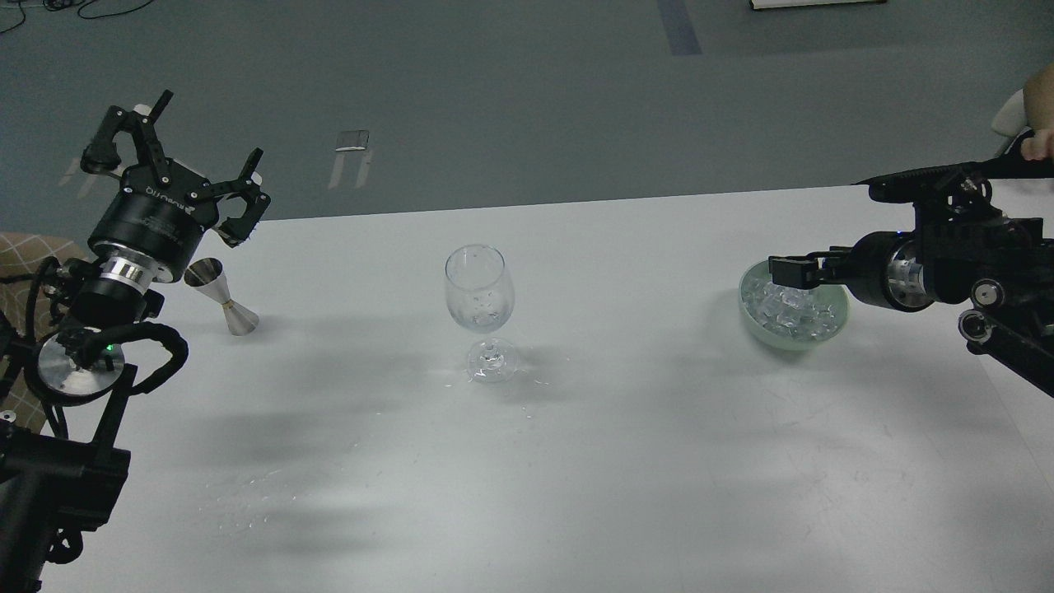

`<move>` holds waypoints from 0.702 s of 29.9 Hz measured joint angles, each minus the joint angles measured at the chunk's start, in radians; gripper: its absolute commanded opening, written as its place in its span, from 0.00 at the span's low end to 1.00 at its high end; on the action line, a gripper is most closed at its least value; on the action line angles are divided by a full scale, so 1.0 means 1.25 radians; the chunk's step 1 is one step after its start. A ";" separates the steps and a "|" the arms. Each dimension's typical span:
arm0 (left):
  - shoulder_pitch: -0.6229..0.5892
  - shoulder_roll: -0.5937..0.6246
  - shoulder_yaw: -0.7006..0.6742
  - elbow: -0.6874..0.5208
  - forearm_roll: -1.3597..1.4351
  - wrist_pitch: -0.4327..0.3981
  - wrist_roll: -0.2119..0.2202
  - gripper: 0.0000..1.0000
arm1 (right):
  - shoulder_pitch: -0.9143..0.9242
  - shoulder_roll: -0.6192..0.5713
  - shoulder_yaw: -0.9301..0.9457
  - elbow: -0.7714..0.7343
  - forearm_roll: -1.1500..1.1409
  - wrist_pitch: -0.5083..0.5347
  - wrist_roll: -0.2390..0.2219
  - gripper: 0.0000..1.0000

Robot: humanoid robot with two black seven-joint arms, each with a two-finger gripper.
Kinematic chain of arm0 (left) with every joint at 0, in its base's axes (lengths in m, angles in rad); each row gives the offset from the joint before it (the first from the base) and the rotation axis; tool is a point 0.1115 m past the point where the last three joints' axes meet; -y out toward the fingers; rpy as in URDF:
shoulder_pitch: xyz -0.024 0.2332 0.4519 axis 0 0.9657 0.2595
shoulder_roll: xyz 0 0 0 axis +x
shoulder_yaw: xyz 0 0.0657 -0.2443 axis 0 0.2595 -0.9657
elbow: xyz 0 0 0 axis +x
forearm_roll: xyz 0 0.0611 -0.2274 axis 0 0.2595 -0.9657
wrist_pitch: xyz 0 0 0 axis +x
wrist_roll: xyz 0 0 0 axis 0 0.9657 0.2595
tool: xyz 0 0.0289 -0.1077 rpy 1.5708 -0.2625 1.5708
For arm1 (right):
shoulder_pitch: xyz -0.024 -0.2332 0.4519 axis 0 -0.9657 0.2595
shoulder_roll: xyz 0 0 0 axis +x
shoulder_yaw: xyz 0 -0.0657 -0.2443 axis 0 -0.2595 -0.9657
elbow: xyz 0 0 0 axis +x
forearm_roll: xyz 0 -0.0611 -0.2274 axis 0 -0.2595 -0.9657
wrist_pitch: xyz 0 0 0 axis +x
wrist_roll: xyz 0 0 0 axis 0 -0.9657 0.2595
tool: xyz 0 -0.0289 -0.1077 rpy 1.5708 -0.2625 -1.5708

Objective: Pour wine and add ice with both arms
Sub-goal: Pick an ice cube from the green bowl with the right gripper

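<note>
The wine glass [480,301] is seen upright mid-table. Well left of it, the left gripper [193,156] is held spread and empty above the table's far edge, a jigger [221,296] just below. Far right of the glass, the right gripper [792,270] is held above the bowl [753,323] of ice [795,313]; its grasp cannot be told.

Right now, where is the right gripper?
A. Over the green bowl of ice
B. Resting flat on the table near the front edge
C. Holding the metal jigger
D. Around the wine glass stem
A. The right gripper reaches in over the green bowl, its tip just above the ice, well away from the wine glass and the jigger.
</note>
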 measured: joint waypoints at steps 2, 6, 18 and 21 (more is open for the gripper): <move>0.001 0.000 0.000 0.000 -0.001 0.000 -0.001 0.98 | -0.004 0.002 -0.004 -0.002 -0.004 0.000 0.000 0.86; 0.001 0.001 -0.001 0.000 -0.001 0.000 -0.004 0.98 | 0.000 0.003 -0.036 -0.010 -0.005 0.000 0.000 0.86; 0.010 -0.001 0.000 0.005 -0.005 0.001 -0.005 0.98 | -0.004 0.014 -0.061 -0.034 -0.010 0.000 -0.002 0.66; 0.010 -0.002 0.000 0.024 -0.006 0.001 -0.006 0.98 | -0.004 0.019 -0.063 -0.043 -0.012 -0.002 -0.007 0.66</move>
